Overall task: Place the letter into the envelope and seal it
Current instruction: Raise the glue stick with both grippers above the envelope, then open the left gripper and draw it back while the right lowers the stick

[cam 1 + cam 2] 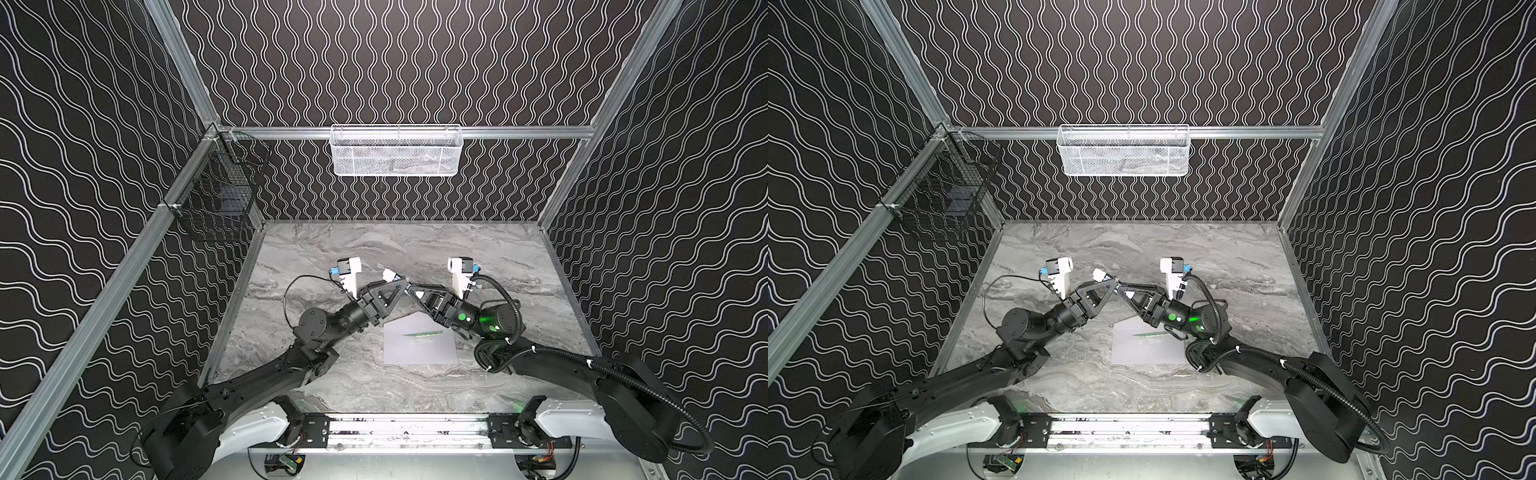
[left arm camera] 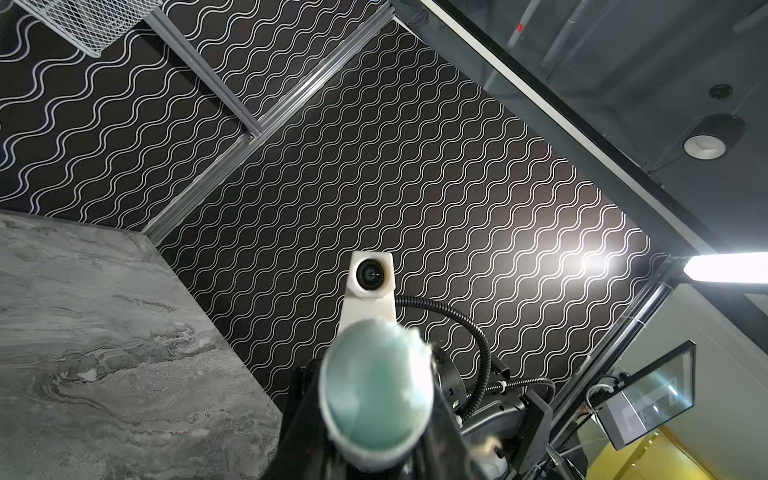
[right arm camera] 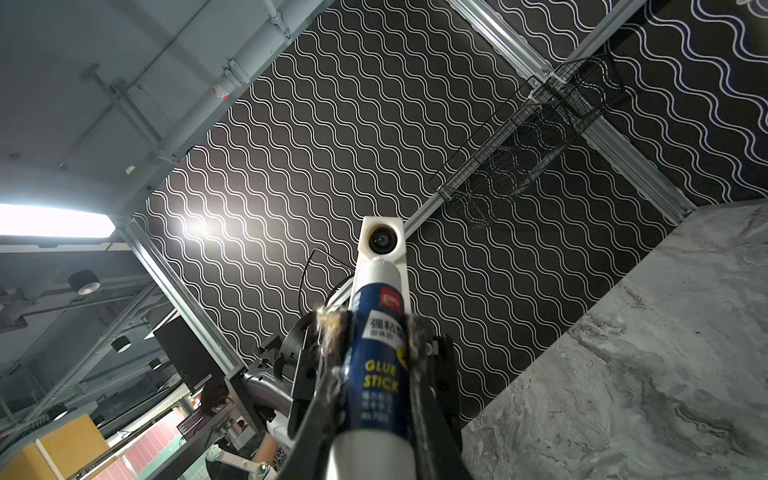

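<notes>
1. The left gripper (image 1: 400,281) is found raised above the table (image 1: 374,249) at mid-scene, tip to tip with the other arm. Its jaws are set narrow. In the left wrist view a blurred round teal-and-white end sits between them, and it is taken to be one end of the glue stick (image 3: 376,374). Which end cannot be told.
2. The glue stick is held clear of the table, with its blue barrel and white far end pointing toward the left arm.
3. The right gripper (image 3: 374,332) is seen with narrow jaws pressed on both sides of the blue barrel.
4. The envelope (image 1: 415,353) lies flat on the table below the right wrist, its far edge hidden by the arm. Of the letter (image 1: 423,333) only a thin green strip is seen across the envelope, so it is judged to be tucked inside. The flap's state is not resolved.
5. Step judged: insertion is done and sealing is being prepared. Whether this is uncapping or a handover is not settled.
6. Next move: one firm grip is called for, with the cap drawn off along the axis. Glue is then to be laid lightly on the flap, as the loose envelope may slide.
</notes>
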`<state>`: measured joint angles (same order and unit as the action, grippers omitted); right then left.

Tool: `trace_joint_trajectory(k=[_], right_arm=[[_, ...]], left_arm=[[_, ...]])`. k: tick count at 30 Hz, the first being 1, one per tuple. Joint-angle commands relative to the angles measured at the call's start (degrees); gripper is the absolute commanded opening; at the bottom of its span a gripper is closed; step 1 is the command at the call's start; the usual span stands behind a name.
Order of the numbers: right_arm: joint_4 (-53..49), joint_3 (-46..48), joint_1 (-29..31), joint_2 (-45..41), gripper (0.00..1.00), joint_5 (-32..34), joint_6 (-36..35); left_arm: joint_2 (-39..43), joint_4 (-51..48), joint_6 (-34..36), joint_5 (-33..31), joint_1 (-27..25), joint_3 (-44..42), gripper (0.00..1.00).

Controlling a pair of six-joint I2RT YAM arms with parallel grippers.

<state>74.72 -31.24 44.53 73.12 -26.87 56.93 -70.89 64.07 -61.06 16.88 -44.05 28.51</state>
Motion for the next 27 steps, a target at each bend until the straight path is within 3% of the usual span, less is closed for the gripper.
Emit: trace_joint_trajectory(k=[1, 3, 6, 8, 11, 15, 20, 23, 27], right_arm=[[-1.62, -0.66, 0.10, -1.71, 0.15, 0.88, -1.43], [-6.76, -1.37, 0.11, -3.22, 0.13, 1.86, -1.95], [-20.27, -3.17, -1.03, -6.48, 0.06, 2.76, -3.76], [-30.28, -3.17, -2.23, -9.84, 0.03, 4.04, -6.78], [-51.40, -4.97, -4.18, -14.50, 0.01, 6.83, -13.94], [-77.26, -10.88, -6.48, -16.18, 0.00, 11.03, -21.16], [-107.01, -23.61, -7.27, -8.36, 0.00, 12.68, -30.03], [-119.10, -29.18, -7.27, -2.16, 0.00, 15.08, -32.82], [-124.83, -32.75, -6.67, 4.26, 0.00, 15.89, -34.65]], left_arm=[[0.69, -1.94, 0.59, 2.19, -0.29, -0.28, 0.00], [1.39, -3.05, 1.53, 1.94, -0.25, -0.56, 0.03], [3.15, -5.83, 4.02, 1.20, -0.25, -1.94, 0.44], [5.78, -8.40, 3.82, -2.08, 0.22, -5.60, 0.65], [10.85, -10.51, 4.30, -6.41, 1.40, -12.40, 0.84], [16.32, -23.08, 10.50, -6.27, 3.18, -13.18, 0.87], [14.12, -45.17, 21.06, -4.65, 3.18, -7.01, 0.84], [9.61, -48.07, 22.65, -3.67, 3.15, -6.09, 0.80], [2.22, -54.06, 25.73, -3.38, 3.18, -2.34, 0.73]])
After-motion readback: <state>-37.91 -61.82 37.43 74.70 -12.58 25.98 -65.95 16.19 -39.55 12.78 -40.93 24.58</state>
